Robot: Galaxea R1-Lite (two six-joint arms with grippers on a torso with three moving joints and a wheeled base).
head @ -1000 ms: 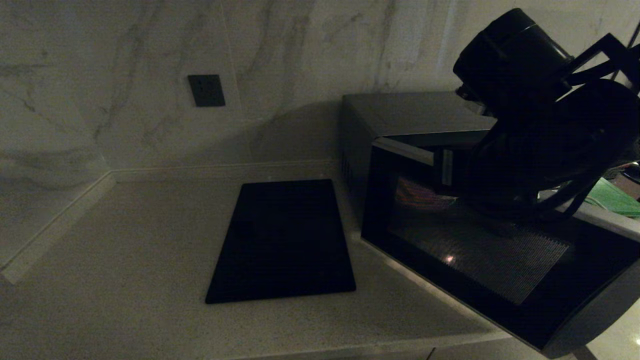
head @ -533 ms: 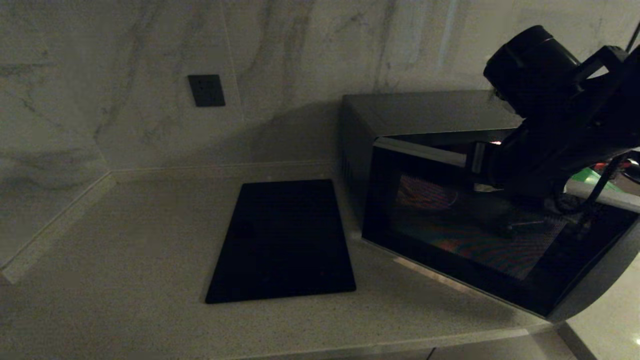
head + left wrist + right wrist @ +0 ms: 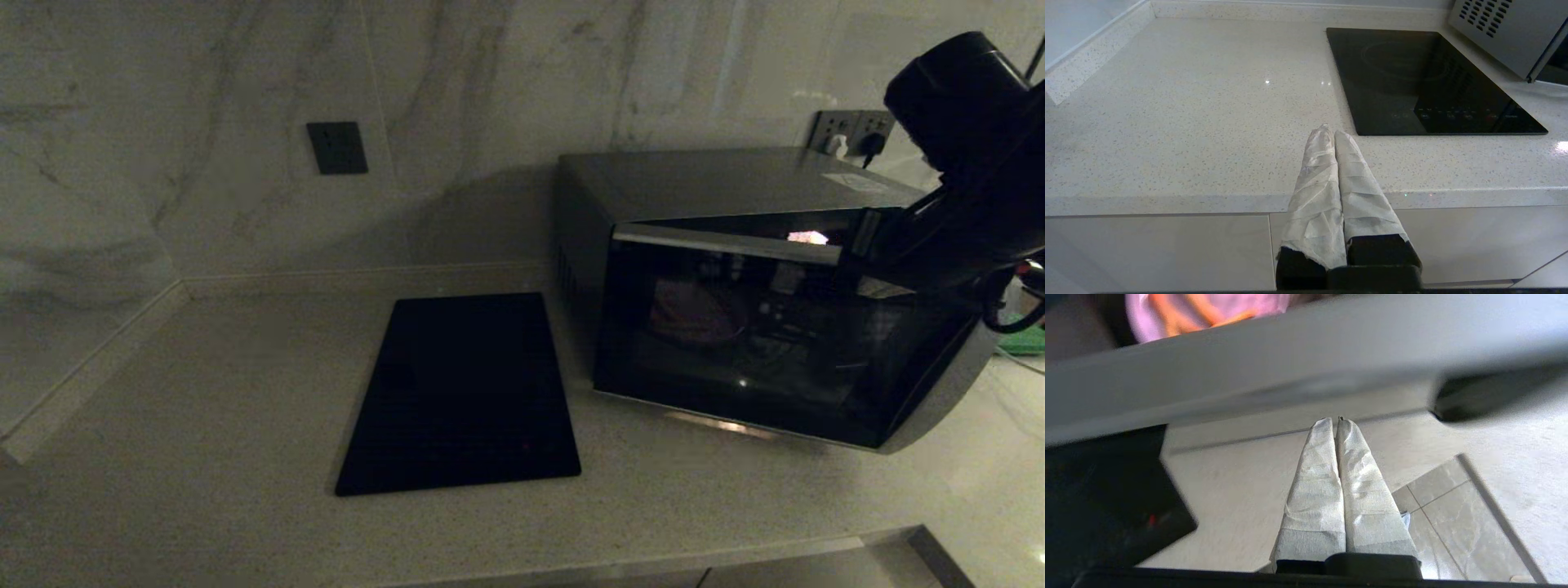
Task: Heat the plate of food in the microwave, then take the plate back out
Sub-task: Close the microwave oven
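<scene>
The plate (image 3: 690, 314) sits inside the microwave (image 3: 735, 286), dim behind the nearly shut door (image 3: 767, 343). My right hand (image 3: 1336, 421), fingers pressed together and empty, is at the door's free edge, so I would push squarely on the silver rim until the latch seats, without letting the fingers slip off or nudging the oven along the tabletop (image 3: 204, 392). The left hand (image 3: 1330, 132) idles closed at the tabletop's front edge; my arm hides the button panel, and I can't tell whether the hand touches the door.

plate of food (image 3: 690, 314) inside microwave (image 3: 735, 286); cooktop (image 3: 461, 392) lies to its left.
</scene>
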